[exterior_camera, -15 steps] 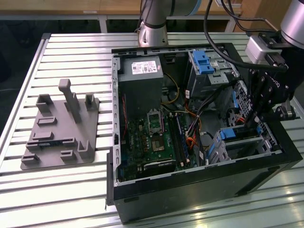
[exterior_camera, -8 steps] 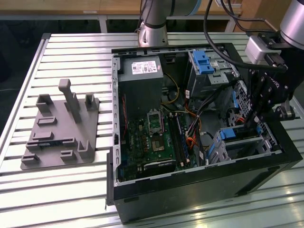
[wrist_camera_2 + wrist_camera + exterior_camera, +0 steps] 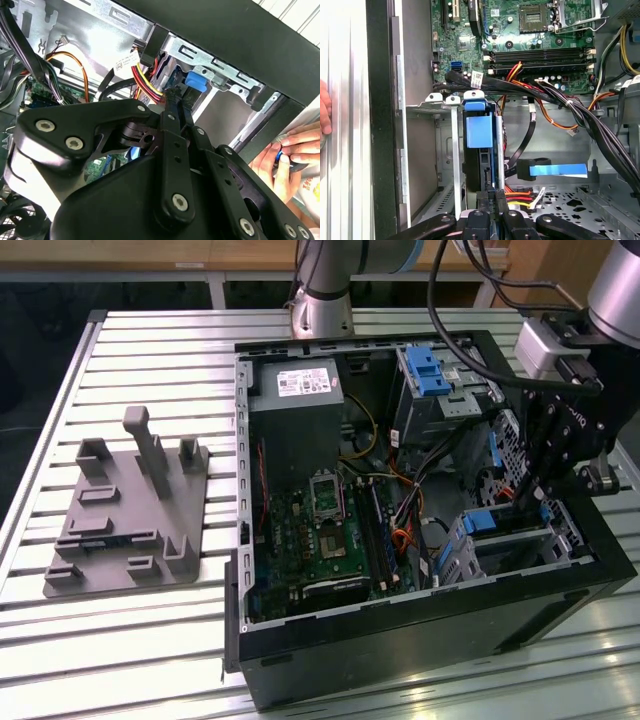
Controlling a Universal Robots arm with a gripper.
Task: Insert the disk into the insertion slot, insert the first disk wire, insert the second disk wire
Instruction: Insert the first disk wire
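disk: bright blue carrier showing, stands on edge, seated inside the insertion slot. slot is a grey sheet-metal bay by the case wall, at the exterior view's right. blue flat wire with black plug lies near, apart from the disk.

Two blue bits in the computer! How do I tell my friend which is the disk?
Find the open black computer case on the slatted table. At the exterior view's lower right, beside the gripper, the disk stands on edge. Blue-framed, it sits low in the case, unlike the ribbed blue tab atop the tall silver cage.
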